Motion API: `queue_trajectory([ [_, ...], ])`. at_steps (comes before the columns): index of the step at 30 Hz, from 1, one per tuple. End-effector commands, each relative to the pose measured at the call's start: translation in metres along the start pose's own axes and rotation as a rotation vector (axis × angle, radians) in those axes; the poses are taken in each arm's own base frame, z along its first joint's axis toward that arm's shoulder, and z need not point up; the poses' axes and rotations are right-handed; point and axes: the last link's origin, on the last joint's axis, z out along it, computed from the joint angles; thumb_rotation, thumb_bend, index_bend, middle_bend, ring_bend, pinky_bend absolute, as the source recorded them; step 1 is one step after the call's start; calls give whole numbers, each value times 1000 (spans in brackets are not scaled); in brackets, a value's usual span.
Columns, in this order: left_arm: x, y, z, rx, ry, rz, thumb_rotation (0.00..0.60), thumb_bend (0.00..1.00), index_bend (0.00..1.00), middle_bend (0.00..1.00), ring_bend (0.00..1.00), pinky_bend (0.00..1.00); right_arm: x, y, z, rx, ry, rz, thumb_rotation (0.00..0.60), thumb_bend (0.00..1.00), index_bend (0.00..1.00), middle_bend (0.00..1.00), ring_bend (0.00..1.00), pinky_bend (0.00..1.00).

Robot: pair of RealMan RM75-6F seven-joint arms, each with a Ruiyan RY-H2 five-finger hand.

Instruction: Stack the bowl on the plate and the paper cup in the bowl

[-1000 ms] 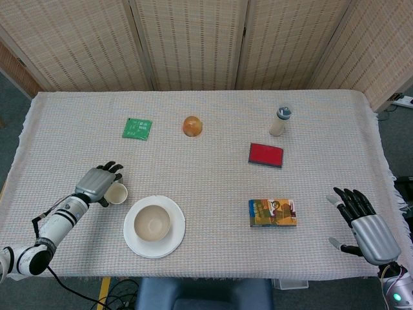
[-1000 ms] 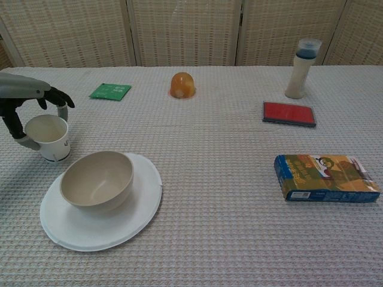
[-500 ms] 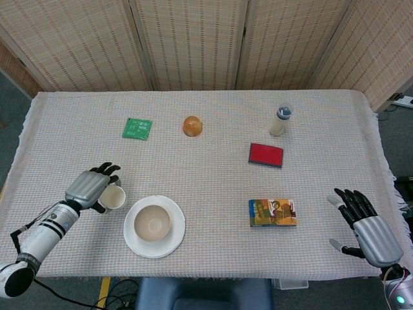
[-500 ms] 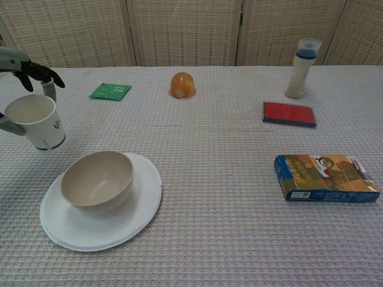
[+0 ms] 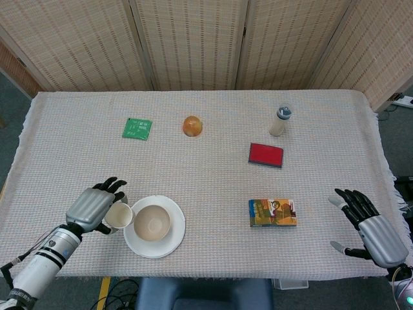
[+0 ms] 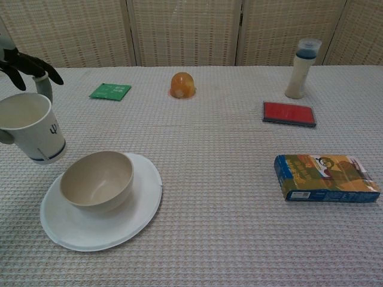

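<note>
White paper cup (image 6: 31,127) sits in the left hand (image 5: 92,208), whose fingers (image 6: 36,63) wrap around it. It is up off the table, tilted a little, just to the left of the tan bowl (image 5: 151,223). That bowl already rests on the white plate (image 5: 171,237) near the front edge. Over on the far side, the right hand (image 5: 373,226) holds nothing, with fingers spread apart, past the colourful box (image 5: 272,212).

Bowl (image 6: 97,180) mouth open from above | nothing between paper cup (image 6: 33,127) and bowl | mid-desk (image 5: 213,181) bare | snack box (image 5: 272,212), red case (image 5: 266,155) well right
</note>
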Motion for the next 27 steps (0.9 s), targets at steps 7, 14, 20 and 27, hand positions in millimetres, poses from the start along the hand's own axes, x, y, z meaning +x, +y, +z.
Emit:
queue_trajectory([
  [7,-20,38,23,-30,-22,-29,600,202,405,132,0,231,10,6,1,35,4,33,600,158,95,33,0,0],
  [14,-22,60,37,-41,-23,-3,600,202,406,132,0,231,16,11,0,43,17,53,600,157,95,33,0,0],
  [20,-30,72,45,-47,-40,13,600,202,407,133,0,232,22,15,-2,42,43,70,600,157,95,36,0,0],
  [27,-38,72,56,-42,-59,21,600,202,409,134,0,231,24,15,-6,45,56,68,600,158,95,36,0,0],
])
